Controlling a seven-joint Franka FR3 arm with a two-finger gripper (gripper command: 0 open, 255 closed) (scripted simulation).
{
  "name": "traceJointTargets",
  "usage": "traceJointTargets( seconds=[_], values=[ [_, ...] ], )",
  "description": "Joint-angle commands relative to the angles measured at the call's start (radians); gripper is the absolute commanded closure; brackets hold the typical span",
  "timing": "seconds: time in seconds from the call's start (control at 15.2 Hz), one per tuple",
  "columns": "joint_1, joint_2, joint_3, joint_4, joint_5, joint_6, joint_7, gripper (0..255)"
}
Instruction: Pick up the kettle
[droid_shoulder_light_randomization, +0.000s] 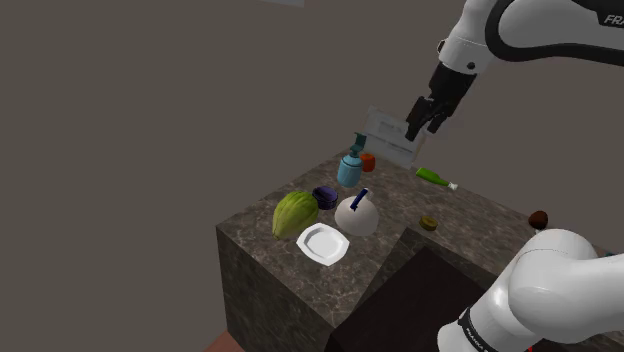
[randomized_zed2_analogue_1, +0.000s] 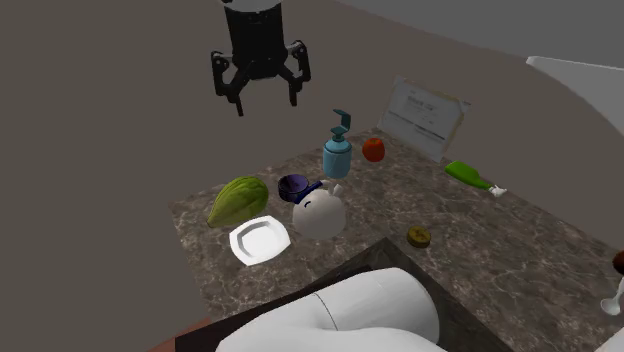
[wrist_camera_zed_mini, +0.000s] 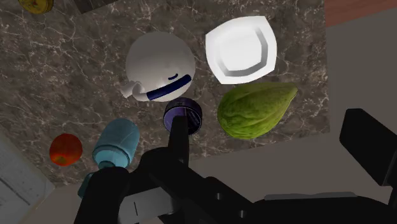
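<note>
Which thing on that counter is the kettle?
Find the dark marbled counter, then the square white plate near its corner. The kettle sits beside that plate: the only round white body, with a dark blue handle on top.

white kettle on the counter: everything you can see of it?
The white round-bodied kettle stands upright on the dark marbled counter. Its body is smooth white, material unclear. A dark blue strap handle arches over the top, and a short white spout points towards the teal pump bottle. The white square plate and the small dark purple cup lie close beside it; whether the cup touches it cannot be told. The black gripper hangs open high above it.
</note>
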Motion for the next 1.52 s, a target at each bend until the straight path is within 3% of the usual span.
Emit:
traceJointTargets(
  seconds=[0.0, 0.66, 1.45],
  values=[
    [0.0, 0.0, 0.0, 0.0, 0.0, 0.0, 0.0, 0],
    [-0.106, 0.283, 0.037, -0.048, 0.001, 0.298, 0.314, 0],
    [-0.212, 0.689, 0.027, 0.043, -0.025, 0.569, 0.675, 0]
  ],
)
